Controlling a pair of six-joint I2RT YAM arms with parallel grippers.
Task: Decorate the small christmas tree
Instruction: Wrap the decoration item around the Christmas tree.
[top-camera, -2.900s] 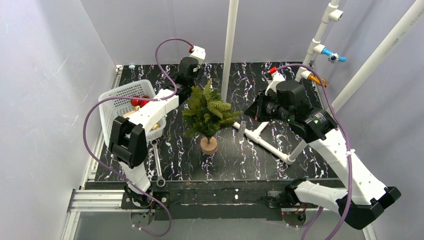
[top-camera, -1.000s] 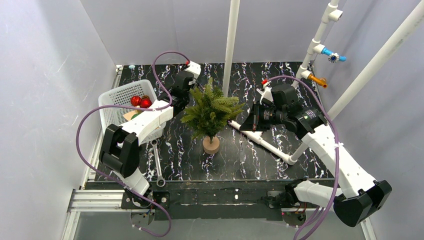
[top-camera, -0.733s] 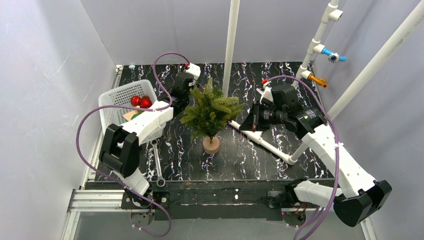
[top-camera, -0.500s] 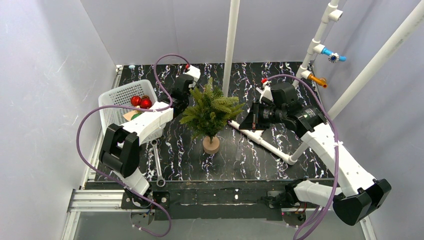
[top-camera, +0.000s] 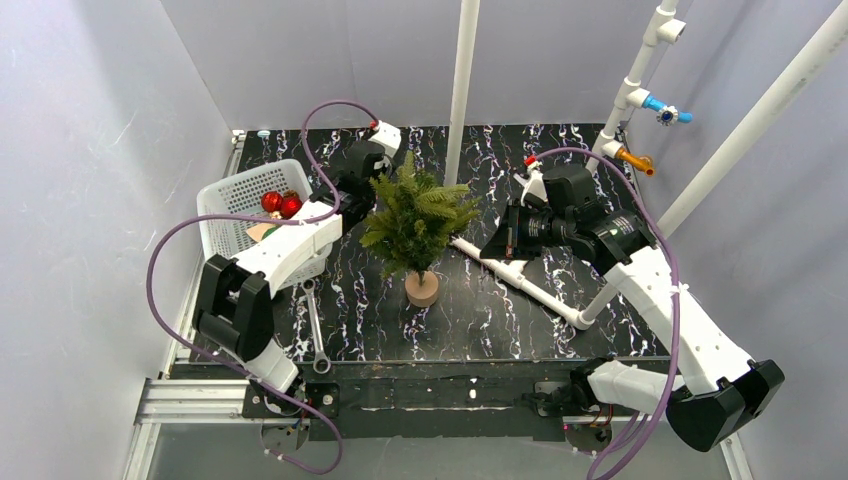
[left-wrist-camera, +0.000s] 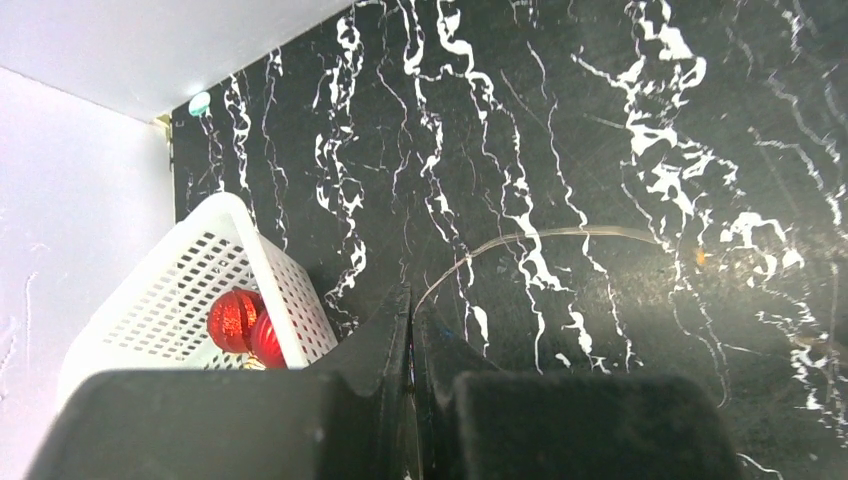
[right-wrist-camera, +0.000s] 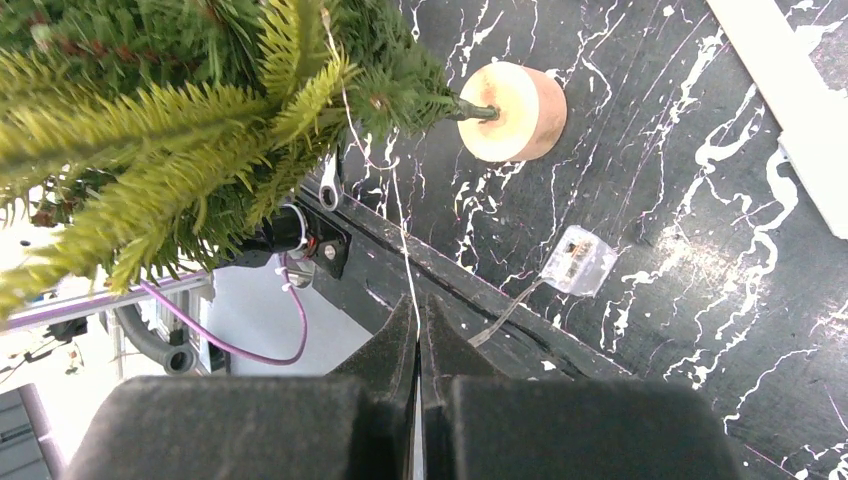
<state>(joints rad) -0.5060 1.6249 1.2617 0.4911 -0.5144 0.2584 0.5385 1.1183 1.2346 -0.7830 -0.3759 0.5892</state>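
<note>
The small christmas tree (top-camera: 418, 222): upright mid-desk on its round wooden base (top-camera: 421, 290); any lean is too slight to judge. Pincer states? (A)

Left pincer (left-wrist-camera: 410, 300): behind the tree, on its left. Jaws fully closed, with a thin wire (left-wrist-camera: 540, 237) coming out from between the tips and arcing over the desk (left-wrist-camera: 620, 400). Right pincer (right-wrist-camera: 418, 312): on the tree's right, also closed flat. It nips what looks like the same wire, which runs up into the branches. (B)

Risks? (A)

Judgement only.
1) The tree looks light on a narrow base. A pull from either arm while the wire is caught in the needles could drag or topple it.
2) The wire is very fine, so it could slip out of the closed tips unnoticed.
3) The small clear box (right-wrist-camera: 580, 260) hanging from the right pincer seems tied to the wire. Taking up slack could haul it along. (B)

Surroundings? (A)

A white basket (top-camera: 232, 195) with 2 red baubles (top-camera: 280, 203) sits just beside the left forearm, and a spanner (top-camera: 316, 325) lies flat nearby. A white pipe (top-camera: 520, 278) lies slanted under the right arm. An upright white pole (top-camera: 462, 90) stands right behind the tree. Both cramp any loop round the back. (B)
</note>
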